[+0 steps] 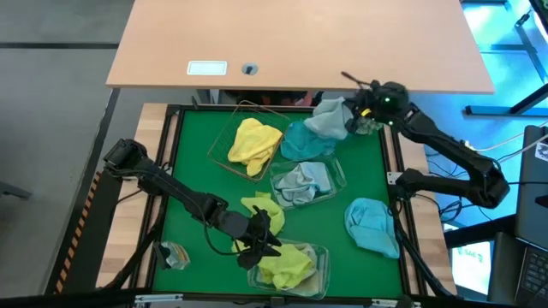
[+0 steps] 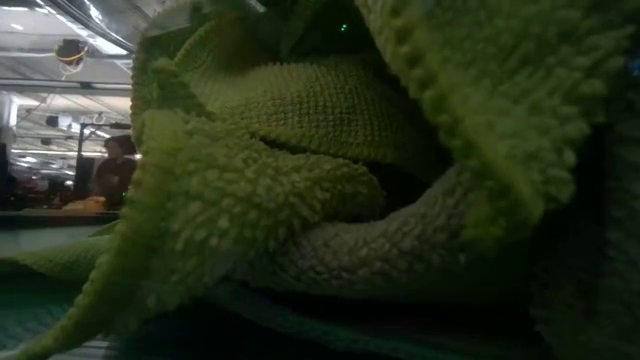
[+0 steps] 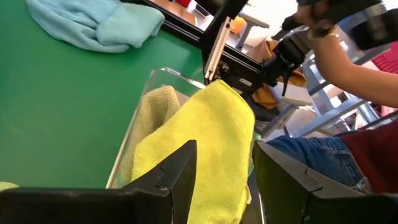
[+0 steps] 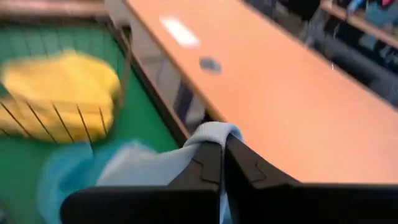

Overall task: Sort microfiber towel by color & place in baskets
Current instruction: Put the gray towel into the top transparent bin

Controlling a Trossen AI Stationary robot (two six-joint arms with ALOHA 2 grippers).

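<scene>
The right claw (image 4: pixel 222 163) sits at the upper right of the high view, its dark fingers pinched together on a fold of a pale grey-blue microfiber towel (image 1: pixel 328 118) lifted above the green tabletop (image 1: pixel 193 167). The left claw (image 3: pixel 221 177), at the lower centre of the high view, has its fingers apart over a lime-yellow microfiber towel (image 3: pixel 202 146) that lies in a clear plastic rectangular tub (image 1: pixel 318 274).

Three containers show in the high view: that tub, a second clear tub (image 1: pixel 336 175) at centre holding a grey-blue cloth (image 1: pixel 301 184), and a thin brown wire basket (image 1: pixel 224 139) in the upper middle holding a yellow cloth (image 1: pixel 253 144).

Loose on the green surface are three more cloths: a teal one (image 1: pixel 304 139) beside the wire basket, a light blue one (image 1: pixel 372 224) at lower right, and a lime one (image 1: pixel 261 208) by the left claw.
</scene>
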